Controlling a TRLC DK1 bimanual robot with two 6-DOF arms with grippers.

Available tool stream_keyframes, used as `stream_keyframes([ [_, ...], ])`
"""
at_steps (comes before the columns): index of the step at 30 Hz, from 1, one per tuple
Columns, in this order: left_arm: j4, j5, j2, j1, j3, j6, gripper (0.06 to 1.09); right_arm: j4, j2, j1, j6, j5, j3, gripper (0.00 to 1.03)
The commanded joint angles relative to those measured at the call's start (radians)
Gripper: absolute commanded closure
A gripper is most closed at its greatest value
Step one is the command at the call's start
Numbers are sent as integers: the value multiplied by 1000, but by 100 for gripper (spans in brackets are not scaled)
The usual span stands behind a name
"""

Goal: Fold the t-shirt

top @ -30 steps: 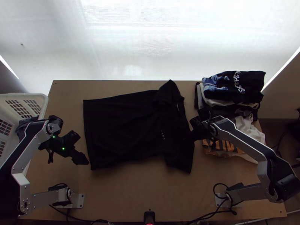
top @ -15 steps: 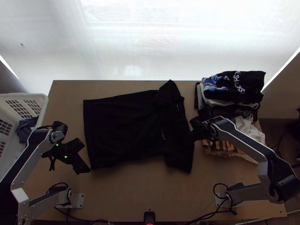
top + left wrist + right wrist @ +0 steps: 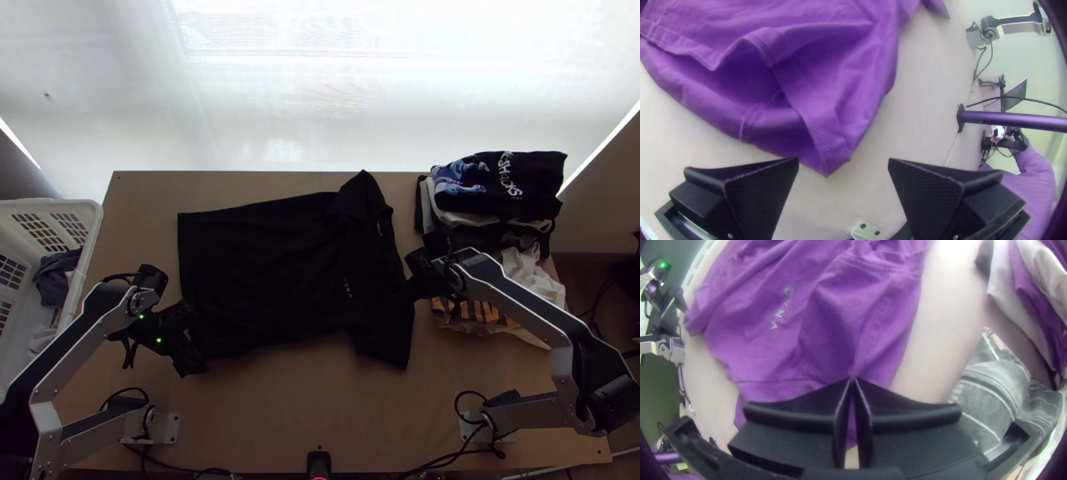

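Nearest, the left gripper [image 3: 843, 161] holds its two wide black fingers well apart beside a hem corner [image 3: 829, 162] of the shirt, with the tip of the cloth reaching toward the gap but not pinched. Just outside this claw, on the side away from the shirt, is a white plastic basket [image 3: 92, 210] with some cloth in it. Inward from the claw, the black t-shirt [image 3: 264, 272] lies spread on the light wooden table [image 3: 272, 408], hem end toward the left claw, neck and sleeves toward the right arm. The hem gapes by the left claw, so two layers show. The fabric looks light, soft and limp, not fragile; it will likely sag and crease between holds rather than swing over like a board. The hem corner seems the best place to take hold, catching both layers, since a shallow bite might lift only one. At the shirt's other end, the right gripper [image 3: 852, 380] has its fingertips together on a pinch of cloth near the shoulder, a sensible matching hold for folding lengthwise. Beyond that claw, well apart from the left one, sit a loose heap of clothes [image 3: 532, 280] and, farther back, a folded stack [image 3: 520, 184].
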Motion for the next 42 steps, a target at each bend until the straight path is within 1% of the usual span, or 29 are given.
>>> stream_keyframes([
  [1,70,-29,24,12,-48,22,11,0,-14,-6,-1,0,-17,100],
  [10,152,-29,82,47,-55,46,11,0,-14,0,2,2,-17,100],
  [11,159,-29,83,47,-57,46,11,0,-14,1,2,2,-17,100],
  [12,163,-29,83,47,-57,49,14,0,-14,1,2,3,-19,100],
  [13,171,-29,83,50,-55,49,21,0,-14,3,2,3,-19,100],
  [14,177,-28,83,52,-55,51,30,0,-14,3,2,3,-19,100],
  [15,182,-26,82,53,-58,54,42,0,-14,3,2,3,-20,100],
  [16,192,-23,76,53,-62,59,64,0,-14,3,2,3,-20,100],
  [17,217,-20,68,55,-63,54,92,0,-14,3,2,5,-20,100],
  [18,238,-20,56,62,-65,51,105,0,-15,3,2,5,-20,100],
  [22,225,-20,-13,101,-45,94,105,0,-18,1,2,5,-14,100],
  [24,171,-14,-29,139,7,97,105,0,-35,-2,2,6,-8,100],
  [25,129,14,-27,170,50,100,105,0,-55,-5,2,6,-3,100],
  [28,-7,190,-6,296,230,85,105,2,-141,-12,3,6,32,100],
  [30,-72,276,22,342,357,20,105,2,-215,-20,3,5,87,100],
  [33,-79,365,28,371,521,-116,105,2,-291,-46,3,6,227,100],
  [36,-85,411,53,368,669,-214,105,2,-324,-69,0,11,383,100],
  [38,-99,422,83,360,748,-244,105,2,-330,-71,-4,28,478,100],
  [42,-113,422,151,357,828,-293,105,-21,-339,-71,-14,55,619,100],
])
